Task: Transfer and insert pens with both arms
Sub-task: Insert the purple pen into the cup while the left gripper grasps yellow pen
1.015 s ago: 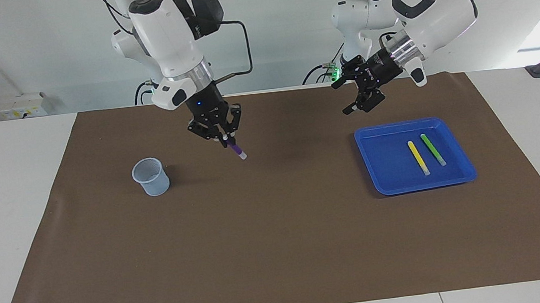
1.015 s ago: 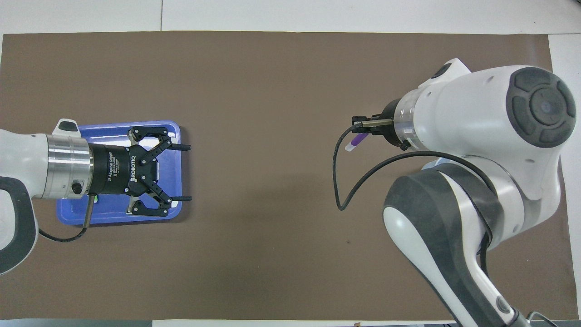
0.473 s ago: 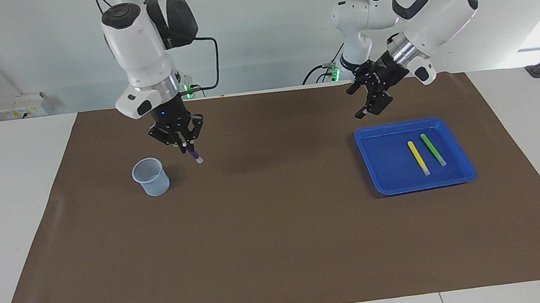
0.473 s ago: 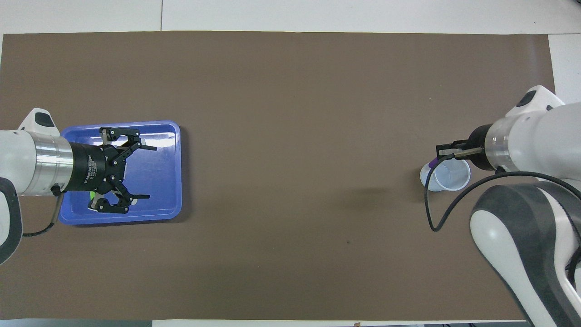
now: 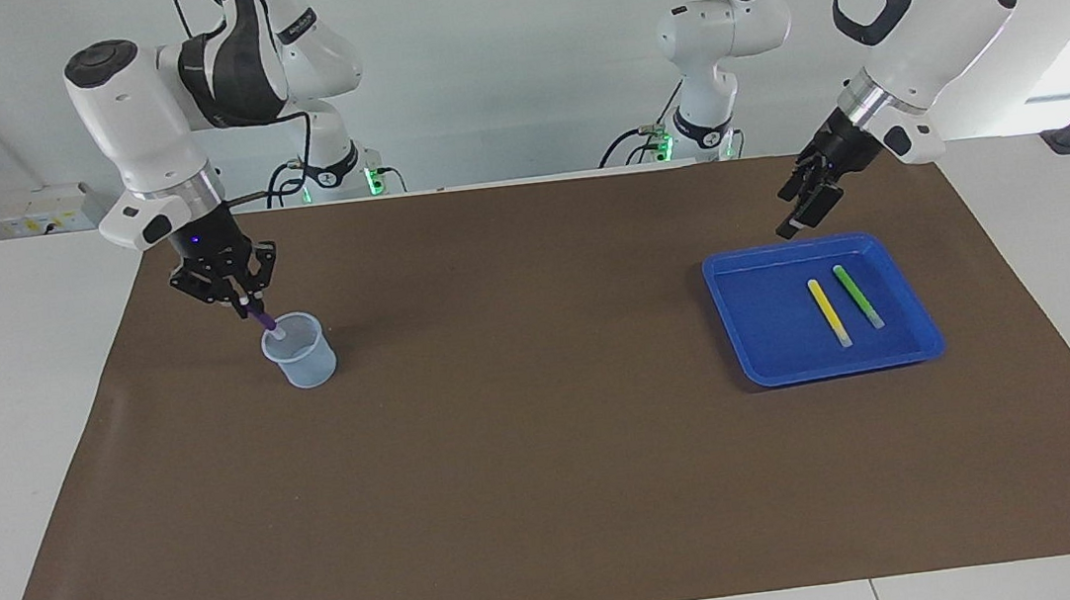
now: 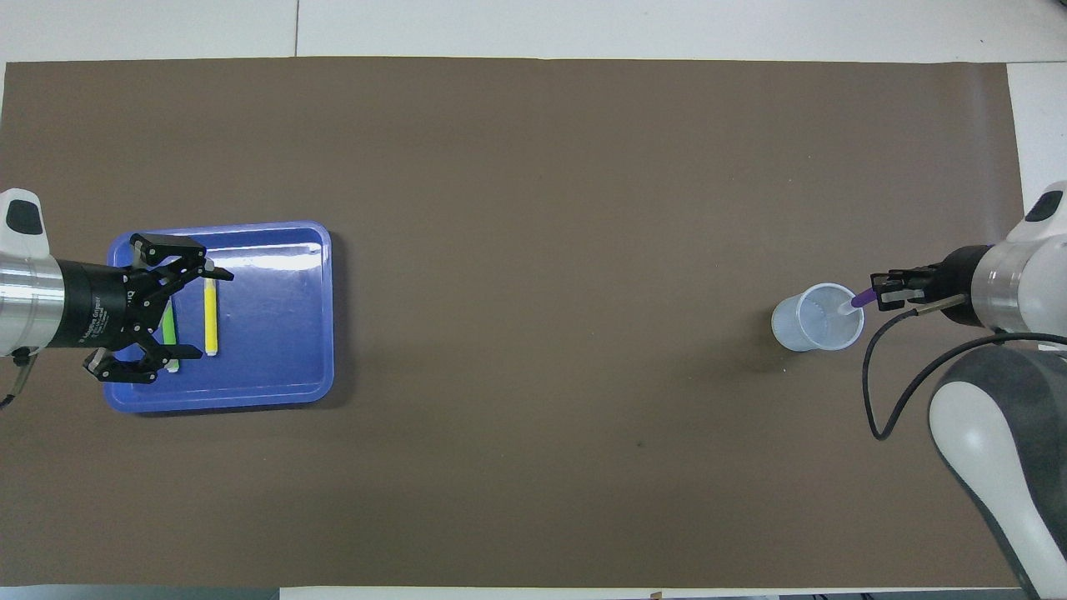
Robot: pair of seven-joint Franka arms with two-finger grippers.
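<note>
The right gripper [image 5: 242,298] is clamped on the purple pen [image 5: 266,321] above the cup [image 5: 300,351] at the right arm's end of the table. The pen slants downward, its pale cap lowest, at the cup's mouth. The left gripper [image 5: 805,208] hangs with its fingers spread over the inside of the blue tray [image 5: 771,365]. In the tray the yellow pen [image 5: 829,312] and green pen [image 5: 858,295] lie flat, parallel, caps pointing away from the robots.

The right gripper [image 5: 247,304] holds the purple pen [image 5: 267,322] over the cup [image 5: 302,354].
</note>
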